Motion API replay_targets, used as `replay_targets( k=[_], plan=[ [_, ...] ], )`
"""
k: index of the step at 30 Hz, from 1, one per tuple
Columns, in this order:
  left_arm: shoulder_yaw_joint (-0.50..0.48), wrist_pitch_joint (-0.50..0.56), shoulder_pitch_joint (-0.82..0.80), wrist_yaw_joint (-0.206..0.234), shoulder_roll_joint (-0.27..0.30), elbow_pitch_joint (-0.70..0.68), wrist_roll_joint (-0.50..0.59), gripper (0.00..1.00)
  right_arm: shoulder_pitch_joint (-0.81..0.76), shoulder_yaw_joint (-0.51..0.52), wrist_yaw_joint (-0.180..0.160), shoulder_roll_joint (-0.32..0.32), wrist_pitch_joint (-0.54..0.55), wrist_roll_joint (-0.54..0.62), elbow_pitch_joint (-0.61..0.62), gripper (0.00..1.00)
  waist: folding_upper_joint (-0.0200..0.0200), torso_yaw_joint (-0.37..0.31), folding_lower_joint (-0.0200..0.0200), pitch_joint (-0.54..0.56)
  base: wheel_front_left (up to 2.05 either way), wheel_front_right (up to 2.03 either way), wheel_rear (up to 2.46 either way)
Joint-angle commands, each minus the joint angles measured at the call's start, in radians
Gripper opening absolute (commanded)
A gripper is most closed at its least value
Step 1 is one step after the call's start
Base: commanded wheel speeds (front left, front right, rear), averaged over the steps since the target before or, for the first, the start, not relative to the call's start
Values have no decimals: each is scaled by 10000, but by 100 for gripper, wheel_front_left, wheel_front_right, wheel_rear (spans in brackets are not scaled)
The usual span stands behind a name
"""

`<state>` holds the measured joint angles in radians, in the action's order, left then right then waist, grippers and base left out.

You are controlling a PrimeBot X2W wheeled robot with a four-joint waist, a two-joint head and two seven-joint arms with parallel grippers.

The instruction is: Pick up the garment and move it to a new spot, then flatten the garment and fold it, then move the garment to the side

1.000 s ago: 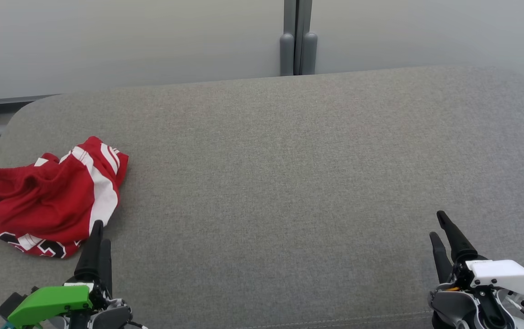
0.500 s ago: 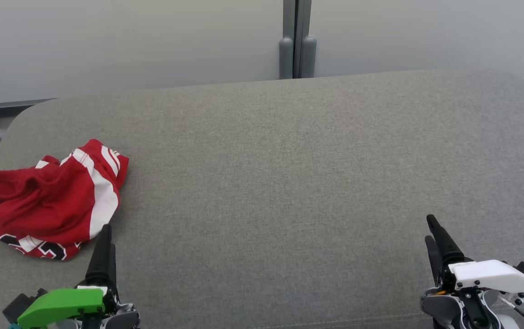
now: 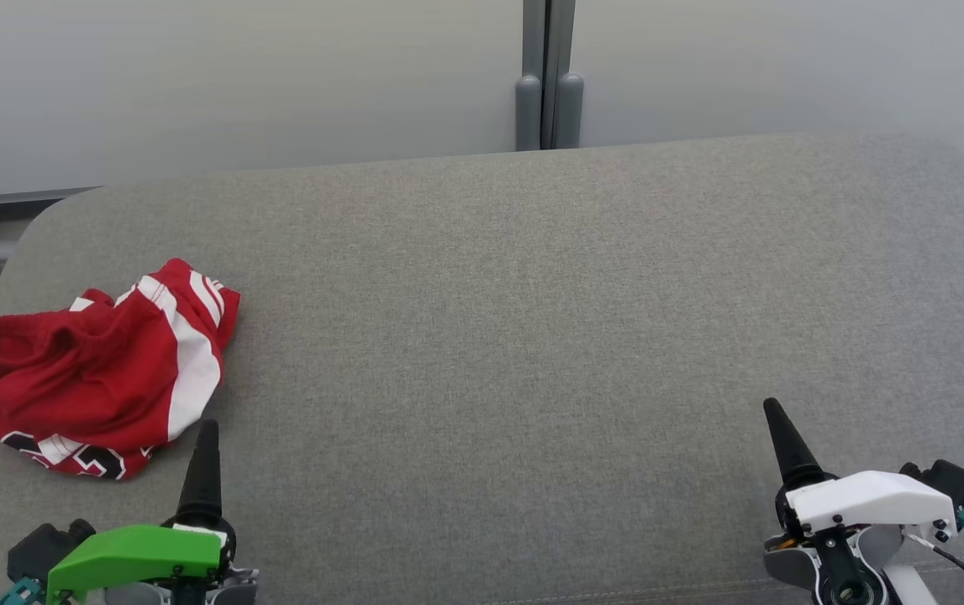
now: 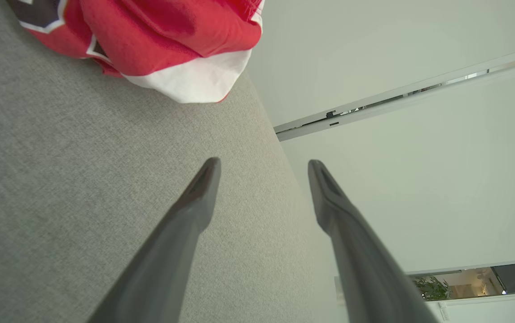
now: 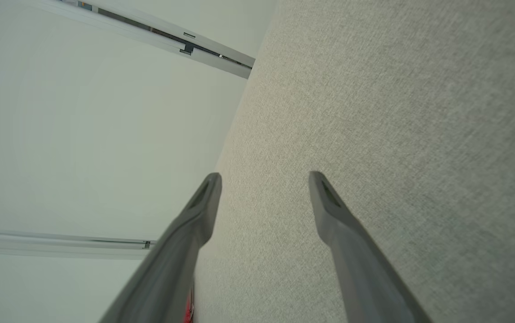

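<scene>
Left hand [image 3: 206,433] hovers spread beside the crumpled garment [image 3: 95,370], seemingly ready to grab. Right hand [image 3: 776,416], spread, hangs well apart.

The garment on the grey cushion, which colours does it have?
The garment is red with white stripes and black-and-white lettering, seen best in the head view.

matt woven grey cushion [image 3: 532,319]; soft red cloth garment [image 3: 95,370].

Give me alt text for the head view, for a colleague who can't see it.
A crumpled red and white garment lies near the left end of a grey fabric surface, not held. The left gripper sits close beside it at lower left; the right gripper is at lower right.
</scene>
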<state>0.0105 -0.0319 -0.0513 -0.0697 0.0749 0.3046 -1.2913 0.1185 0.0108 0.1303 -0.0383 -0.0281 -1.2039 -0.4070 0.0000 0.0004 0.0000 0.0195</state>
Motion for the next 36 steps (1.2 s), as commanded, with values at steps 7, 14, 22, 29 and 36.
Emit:
replay_targets(
  k=[7,14,22,29,36],
  plan=[
    [266,-288,3,215,174,-130,1143,100,435,-157,2,-69,-217,1633,-9,100,0,8,0,30,0,0,0],
    [660,-528,-43,554,390,-3,2308,100,456,-248,3,-77,-170,3109,81,100,0,17,0,47,0,0,0],
    [1085,-638,-130,900,574,133,3279,100,404,-238,3,-87,-40,4487,250,100,0,42,0,82,0,0,0],
    [1366,-731,-165,1201,724,228,4005,100,348,-326,4,-94,64,5646,409,100,0,56,0,121,0,0,0],
    [1685,-776,-205,1445,889,241,4695,100,283,-415,4,-100,67,6495,541,100,0,36,0,167,0,0,0]
  ],
)
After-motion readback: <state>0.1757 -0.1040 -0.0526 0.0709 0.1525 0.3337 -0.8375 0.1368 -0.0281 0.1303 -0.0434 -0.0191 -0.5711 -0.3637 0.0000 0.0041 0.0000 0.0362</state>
